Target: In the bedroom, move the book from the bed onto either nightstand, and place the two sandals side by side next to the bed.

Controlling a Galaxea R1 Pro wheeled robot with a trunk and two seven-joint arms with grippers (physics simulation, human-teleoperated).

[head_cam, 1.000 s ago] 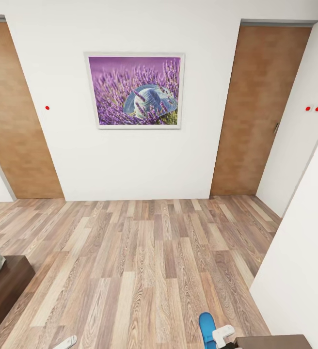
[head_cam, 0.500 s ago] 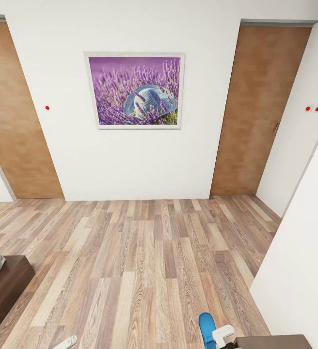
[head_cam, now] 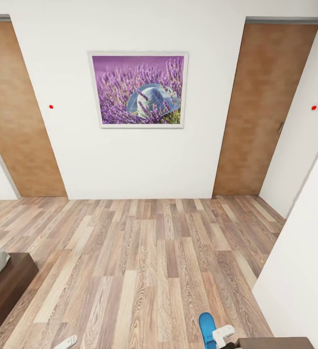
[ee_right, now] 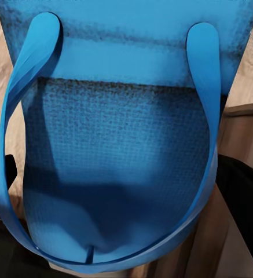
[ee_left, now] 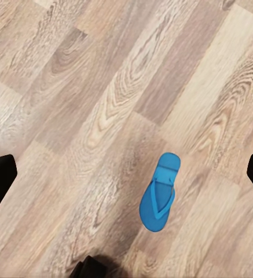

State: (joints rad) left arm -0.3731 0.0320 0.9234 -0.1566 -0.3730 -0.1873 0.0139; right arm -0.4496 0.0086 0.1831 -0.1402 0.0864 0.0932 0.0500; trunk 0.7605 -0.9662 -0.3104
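1. The bed's (head_cam: 4, 283) dark wooden frame corner and pale grey mattress sit at far left.
2. Left gripper (ee_left: 126, 174): jaws wide apart, a bright blue flat sandal (ee_left: 158, 200) on the wood-plank floor (head_cam: 144, 252) just below their gap.
3. Right gripper (head_cam: 223, 335) carries the second blue sandal (ee_right: 114, 145) close before its jaws; their closure cannot be told.
4. It should be lowered parallel to its mate, beside the bed.
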